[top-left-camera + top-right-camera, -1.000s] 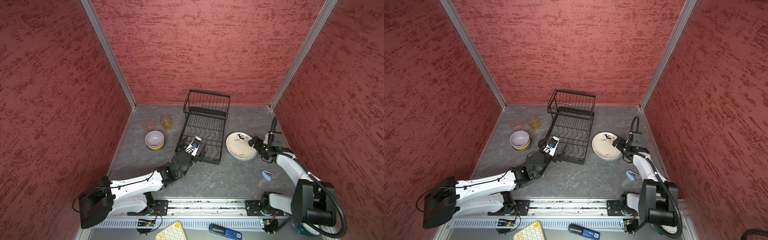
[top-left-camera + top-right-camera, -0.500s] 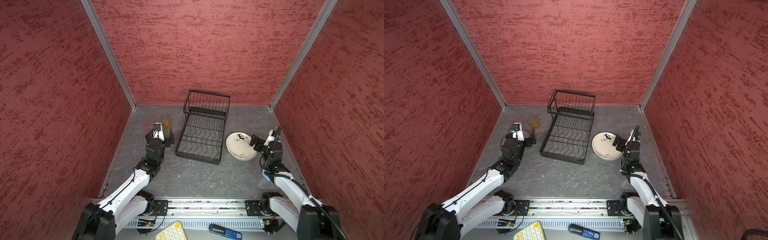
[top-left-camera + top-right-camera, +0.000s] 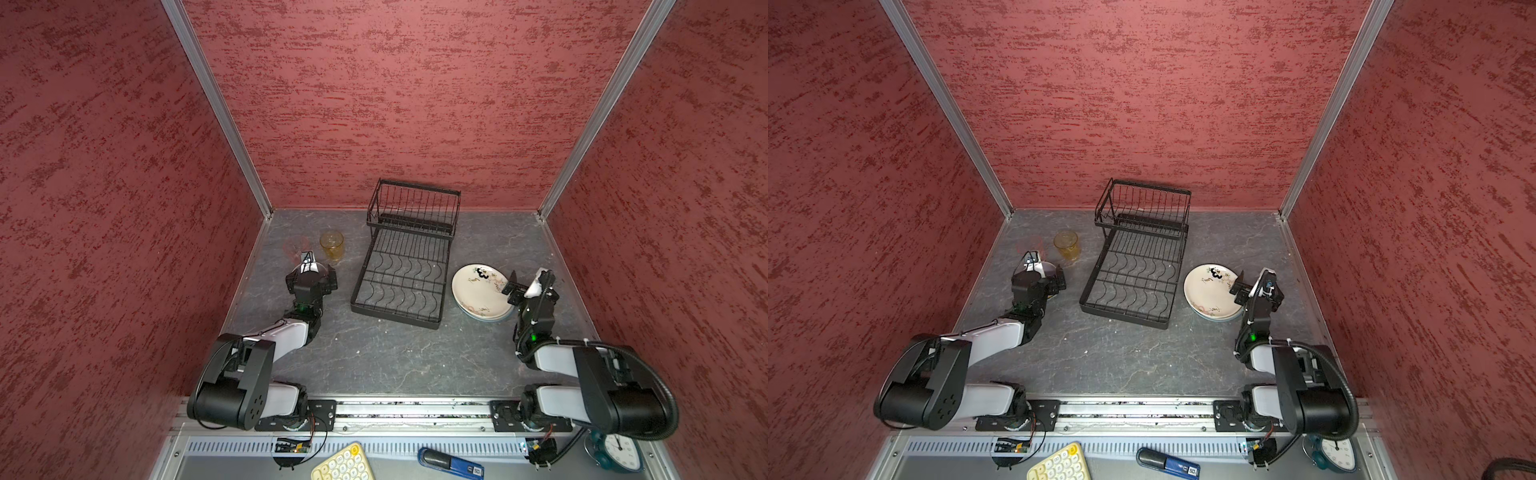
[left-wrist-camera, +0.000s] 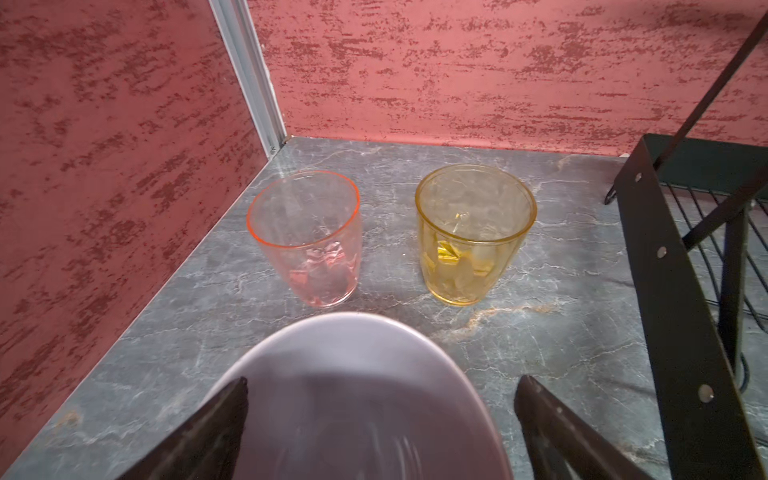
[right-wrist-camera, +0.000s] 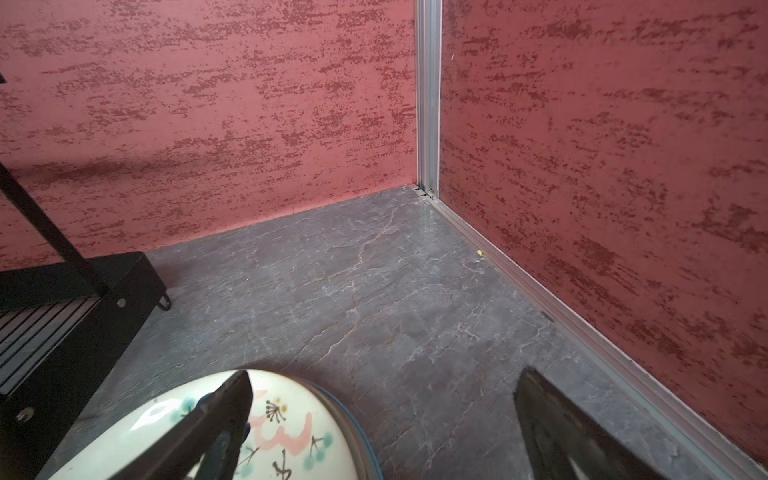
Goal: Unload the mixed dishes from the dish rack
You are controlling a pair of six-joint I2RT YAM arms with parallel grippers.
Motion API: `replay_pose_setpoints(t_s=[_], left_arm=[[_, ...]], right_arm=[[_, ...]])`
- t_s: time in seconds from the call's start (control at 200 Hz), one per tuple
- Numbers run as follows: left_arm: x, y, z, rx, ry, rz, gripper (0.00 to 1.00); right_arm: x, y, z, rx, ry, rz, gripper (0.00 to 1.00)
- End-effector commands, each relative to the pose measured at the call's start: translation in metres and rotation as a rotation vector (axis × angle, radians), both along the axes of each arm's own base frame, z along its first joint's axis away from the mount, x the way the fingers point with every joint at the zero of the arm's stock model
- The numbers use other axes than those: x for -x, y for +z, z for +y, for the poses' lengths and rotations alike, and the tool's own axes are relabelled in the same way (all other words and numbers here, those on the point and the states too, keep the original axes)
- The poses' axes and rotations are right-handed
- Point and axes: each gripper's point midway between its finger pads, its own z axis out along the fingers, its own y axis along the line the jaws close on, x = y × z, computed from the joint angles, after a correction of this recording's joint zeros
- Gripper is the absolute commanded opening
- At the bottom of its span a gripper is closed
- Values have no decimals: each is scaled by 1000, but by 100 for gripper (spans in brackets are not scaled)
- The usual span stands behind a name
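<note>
The black wire dish rack [image 3: 405, 266] [image 3: 1138, 266] stands in the middle with nothing in it. A lilac bowl [image 4: 353, 395] sits left of it, and my left gripper [image 3: 311, 277] [image 4: 383, 380] hangs open just above it, one finger on each side. Behind the bowl stand a pink tumbler [image 4: 307, 237] [image 3: 296, 246] and an amber tumbler [image 4: 473, 232] [image 3: 331, 246]. A cream floral plate [image 3: 478, 291] [image 5: 291, 428] tops a stack right of the rack. My right gripper [image 3: 525, 286] [image 5: 386, 372] is open at the stack's right edge, one finger over the plate.
Red walls close in the left, back and right sides. The rack's side [image 4: 681, 291] [image 5: 62, 316] stands close to my left gripper. In front of the arms' rail lie a yellow keyboard [image 3: 345, 465], a blue device [image 3: 451, 463] and a clock [image 3: 619, 451].
My left arm swung from the rack's near-left corner to the bowl and tumblers, then folded back. The right arm also folded back, its gripper staying by the plates. Both stayed open.
</note>
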Motion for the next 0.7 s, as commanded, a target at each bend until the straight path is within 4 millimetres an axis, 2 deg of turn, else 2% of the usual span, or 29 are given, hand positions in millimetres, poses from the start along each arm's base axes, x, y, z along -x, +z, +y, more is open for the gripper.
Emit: replay_pose_setpoints(t_s=[0.0, 0.366, 0.491, 0.501, 0.531, 0.696], left_arm=[[-7, 15, 0, 2, -23, -66, 100], [-6, 18, -2, -14, -76, -140, 100], [-5, 8, 5, 3, -64, -154, 100], [-5, 9, 5, 7, -66, -152, 100], [-6, 8, 5, 19, -78, -149, 100], [-13, -6, 16, 86, -88, -138, 100]], right_arm=[[-2, 26, -11, 26, -74, -111, 99], [-5, 23, -6, 35, -46, -104, 99], [-16, 23, 11, 70, 64, -92, 99], [-18, 17, 12, 73, 72, -71, 99], [-21, 14, 15, 80, 89, -60, 99], [-29, 1, 14, 72, 85, -22, 99]])
